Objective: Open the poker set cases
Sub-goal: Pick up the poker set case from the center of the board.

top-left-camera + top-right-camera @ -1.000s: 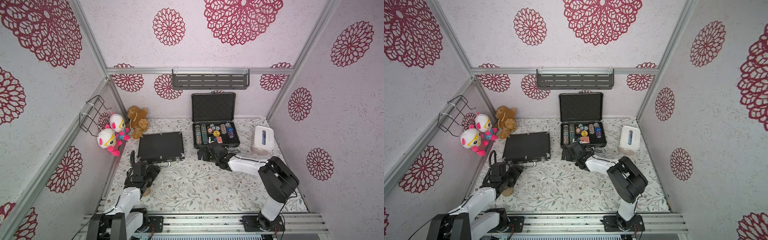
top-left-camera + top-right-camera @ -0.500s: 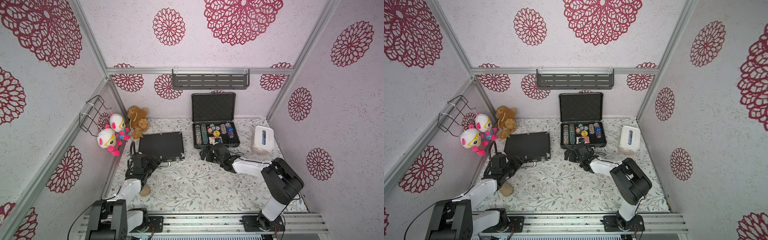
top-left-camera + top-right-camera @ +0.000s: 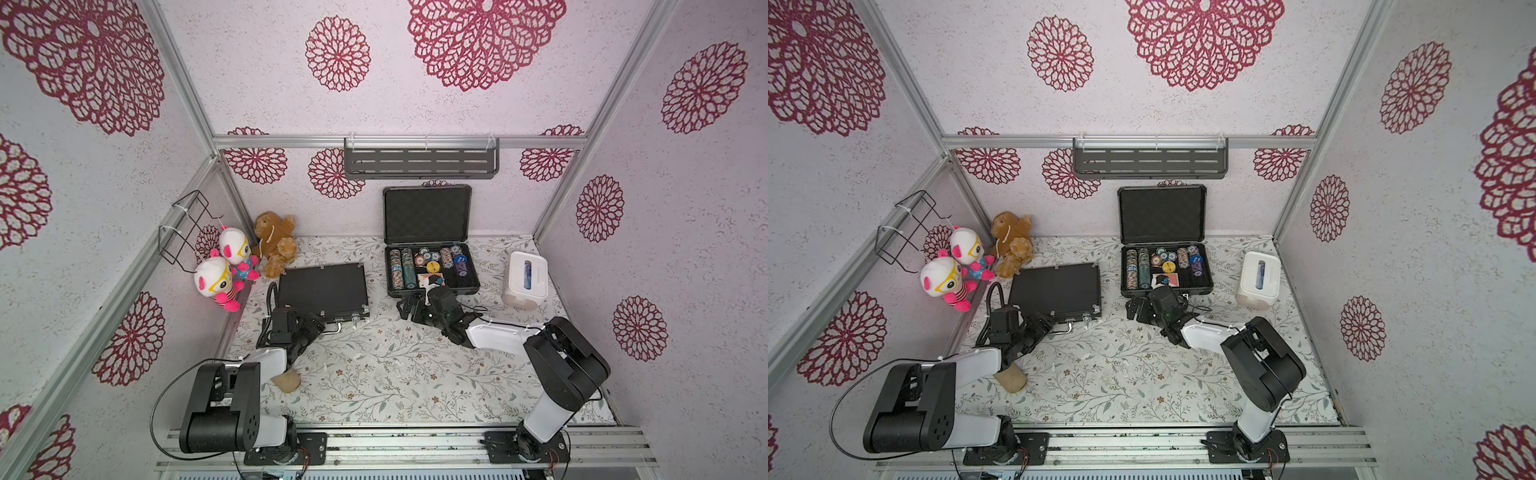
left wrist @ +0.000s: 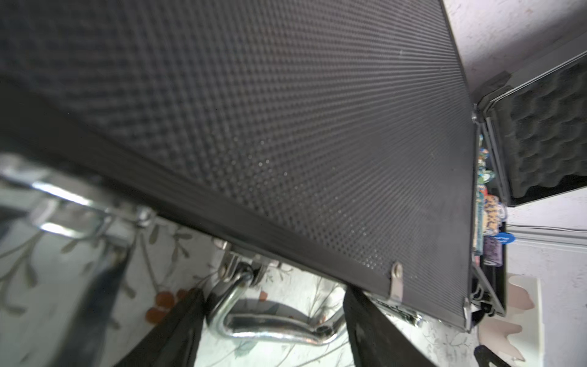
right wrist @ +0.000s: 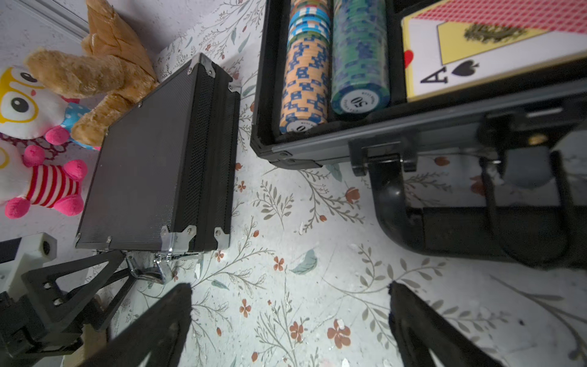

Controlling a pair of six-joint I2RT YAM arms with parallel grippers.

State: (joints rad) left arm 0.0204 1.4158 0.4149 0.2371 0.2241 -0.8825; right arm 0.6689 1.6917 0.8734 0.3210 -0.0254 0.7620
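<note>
At the left end effector (image 4: 273,305) the step in hand is judged to be the freeing of the front edge of the black case (image 4: 286,127). This is best done with the tips kept low and square to that edge, so that a catch is flicked up rather than the whole case being pushed back. The jaws are held partly apart and set to either side of the silver handle (image 4: 273,330). Nothing is gripped, and whether the fingers (image 4: 171,330) touch the handle cannot be told. Beyond them, the case is seen lying flat and shut on the desk (image 3: 374,374), its latches (image 3: 355,318) turned toward the arm; whether these are released is not shown clearly. As the hinge appears to be at the far side, the top should be raised only once both latches are freed. Care is also needed with the plush toys (image 3: 232,266) just beside its far corner. The right end effector (image 5: 290,287) is spread wide and empty, low over the desk just in front of the grey case (image 3: 426,214). That case stands open, its lid upright and the chips (image 3: 405,266) exposed. A bracing hold on the black case could be supplied from that side.
</note>
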